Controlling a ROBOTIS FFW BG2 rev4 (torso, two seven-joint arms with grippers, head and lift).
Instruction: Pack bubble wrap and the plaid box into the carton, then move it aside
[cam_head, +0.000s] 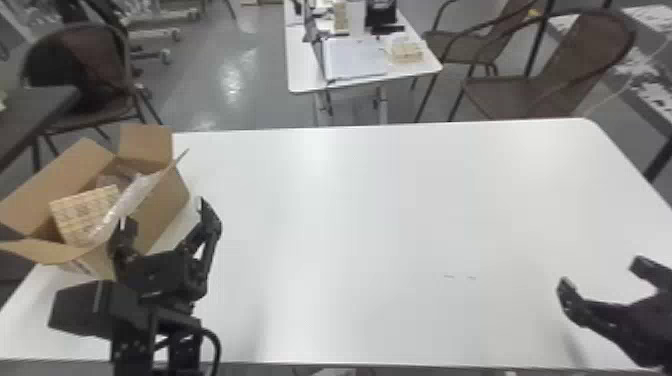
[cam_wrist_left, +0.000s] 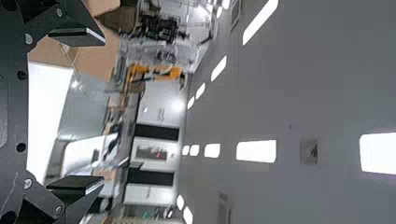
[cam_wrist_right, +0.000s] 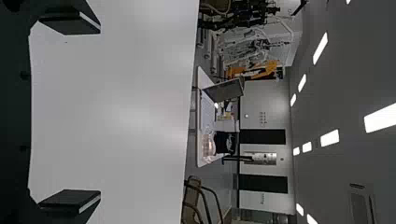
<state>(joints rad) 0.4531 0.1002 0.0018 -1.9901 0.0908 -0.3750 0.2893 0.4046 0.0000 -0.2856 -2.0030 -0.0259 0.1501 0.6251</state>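
Between the widely spread black fingers of the left gripper, nothing's held; same with the black right gripper. Tan plaid box and clear plastic bubble wrap are packed in the open brown cardboard carton, left end of the white table. Probably moved aside already, imo.

From above the tabletop's near edge, the head view looks forward and down; both wrist views, lower, face the far wall and ceiling. All share the tabletop's far edge; head and left wrist share the carton.
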